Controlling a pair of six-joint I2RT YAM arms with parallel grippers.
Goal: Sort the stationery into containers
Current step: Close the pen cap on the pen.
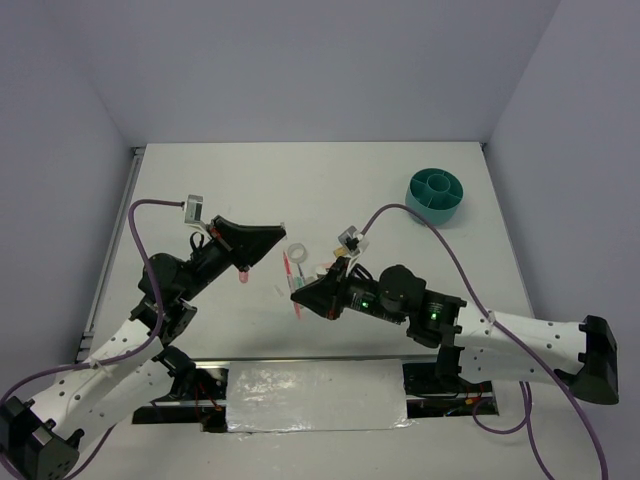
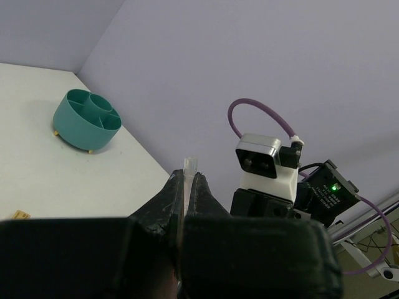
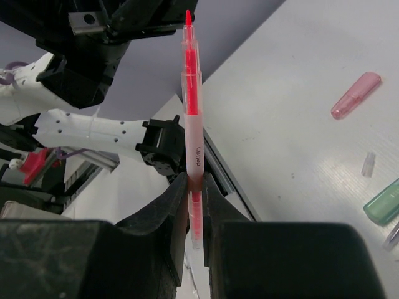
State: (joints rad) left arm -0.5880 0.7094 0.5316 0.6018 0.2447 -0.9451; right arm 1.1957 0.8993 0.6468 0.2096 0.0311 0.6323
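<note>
Sorting seems barely begun: the teal organiser [image 1: 436, 195] looks empty, well beyond the right gripper [image 3: 194, 184] pinching the pink pen [image 3: 191, 99], and the left gripper [image 2: 186, 180] pinches a thin clear piece [image 2: 189, 163] (pink cap [image 3: 355, 94], green stub [image 3: 383, 202] lie on the counter [image 3: 299, 124]).

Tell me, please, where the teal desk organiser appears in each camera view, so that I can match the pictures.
Top external: the teal organiser stands at upper right, near the table's far right corner.
Left wrist: it stands at upper left, by the table's edge.
Right wrist: it is not in this picture.
Shared landmark: the white table shows in all three views.
</note>
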